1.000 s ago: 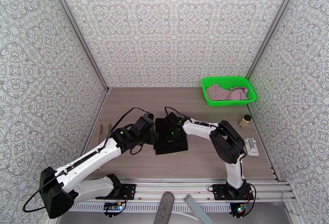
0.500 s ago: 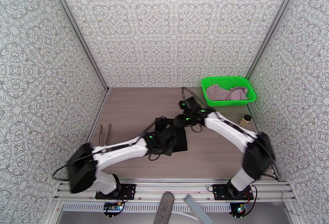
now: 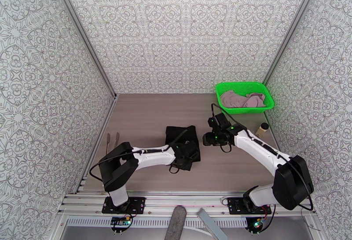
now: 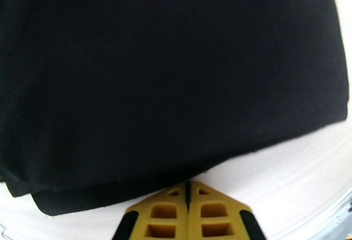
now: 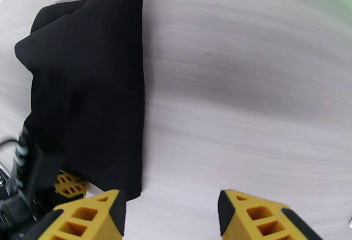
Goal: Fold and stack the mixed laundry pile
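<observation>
Black garment (image 3: 182, 141) lies on the counter (image 3: 145, 113) near the middle, folded down to a compact, roughly rectangular packet; its right edge is straight in the right wrist view (image 5: 97, 95), but the far corner looks bunched and uneven. Left hand (image 3: 186, 160) sits low at the packet's near edge; in the left wrist view (image 4: 188, 189) its 2 fingers are pressed together with the tips just at the cloth's (image 4: 176, 82) hem, and no fabric is visible between them. Right hand (image 3: 207, 138) hangs just right of the packet, apart from it, fingers spread wide over bare counter (image 5: 169, 201) and holding nothing. Pink garment (image 3: 242, 100) is crumpled inside the green basket (image 3: 240, 83) at the far right, well apart from both hands. Assessment: 1 of 2 garments looks folded or nearly so, perhaps needing a final smoothing. Left: take out the pink piece, fold it, stack the 2. Roughly halfway.
</observation>
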You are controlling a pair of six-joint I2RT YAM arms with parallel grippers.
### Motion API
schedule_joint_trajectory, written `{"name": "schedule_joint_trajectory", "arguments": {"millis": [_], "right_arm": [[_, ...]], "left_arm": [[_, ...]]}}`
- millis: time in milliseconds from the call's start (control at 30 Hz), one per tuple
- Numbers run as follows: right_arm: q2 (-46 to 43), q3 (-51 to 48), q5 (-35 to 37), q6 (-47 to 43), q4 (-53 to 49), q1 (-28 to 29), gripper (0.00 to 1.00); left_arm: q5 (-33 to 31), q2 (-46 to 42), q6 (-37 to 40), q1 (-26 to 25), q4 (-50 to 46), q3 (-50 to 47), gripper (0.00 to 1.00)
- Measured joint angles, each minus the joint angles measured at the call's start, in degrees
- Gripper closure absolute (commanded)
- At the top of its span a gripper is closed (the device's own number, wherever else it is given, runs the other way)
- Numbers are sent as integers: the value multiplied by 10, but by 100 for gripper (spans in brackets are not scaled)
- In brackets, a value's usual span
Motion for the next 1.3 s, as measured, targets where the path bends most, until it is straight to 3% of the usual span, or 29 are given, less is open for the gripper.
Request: {"name": "schedule_joint_trajectory", "arguments": {"millis": [233, 600, 767, 900, 1033, 1167, 1300], "right_arm": [[1, -24, -14, 9, 23, 0, 41], [1, -50, -35, 24, 46, 0, 41], [10, -51, -38, 30, 51, 0, 40], [42, -34, -39, 28, 47, 0, 39], [115, 56, -42, 12, 32, 0, 40], [214, 207, -41, -6, 24, 0, 42], [324, 372, -31, -18, 2, 0, 45]], "left_arm": [[12, 19, 32, 131, -19, 29, 97], [-85, 152, 153, 339, -80, 226, 98], [-87, 199, 206, 399, -87, 323, 100], [-87, 188, 228, 404, -86, 353, 100], [-83, 116, 225, 386, -81, 302, 95], [-77, 1, 204, 329, -82, 257, 92], [-48, -41, 177, 249, -58, 254, 93]]}}
